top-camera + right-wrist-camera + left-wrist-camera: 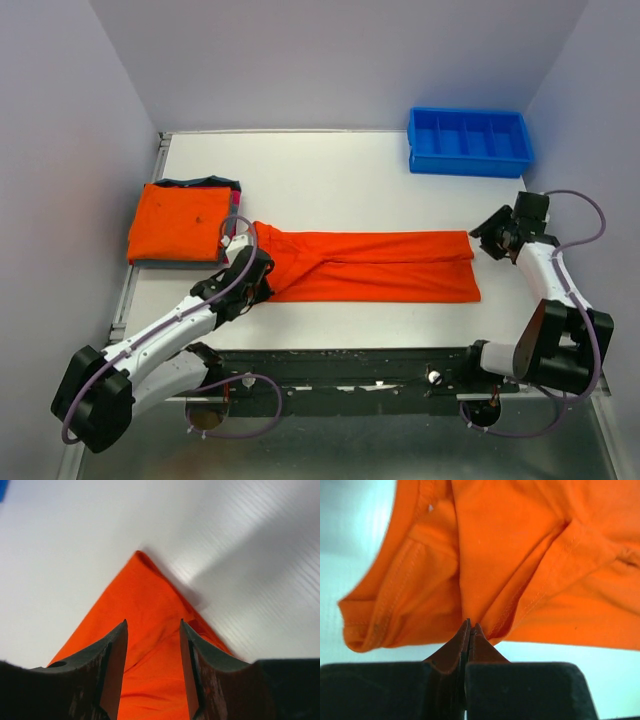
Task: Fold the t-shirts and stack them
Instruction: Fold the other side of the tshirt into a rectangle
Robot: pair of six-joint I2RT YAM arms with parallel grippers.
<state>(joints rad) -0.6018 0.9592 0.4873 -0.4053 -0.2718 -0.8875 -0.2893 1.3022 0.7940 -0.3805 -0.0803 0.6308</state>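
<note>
A bright orange t-shirt (370, 265), folded into a long band, lies across the middle of the table. My left gripper (262, 272) is at its left end. In the left wrist view the jaws (471, 627) are shut on a bunched edge of the orange cloth (520, 560). My right gripper (482, 238) is at the shirt's far right corner, open. In the right wrist view its fingers (152, 630) straddle the corner of the cloth (145, 605) without gripping it. A stack of folded t-shirts (183, 222), orange on top with teal and pink-red edges showing, lies at the left.
A blue plastic bin with dividers (470, 140) stands at the back right. The white table (330, 175) ends at a metal rail on the left and at the dark rail carrying the arm bases at the front. Walls close in on both sides.
</note>
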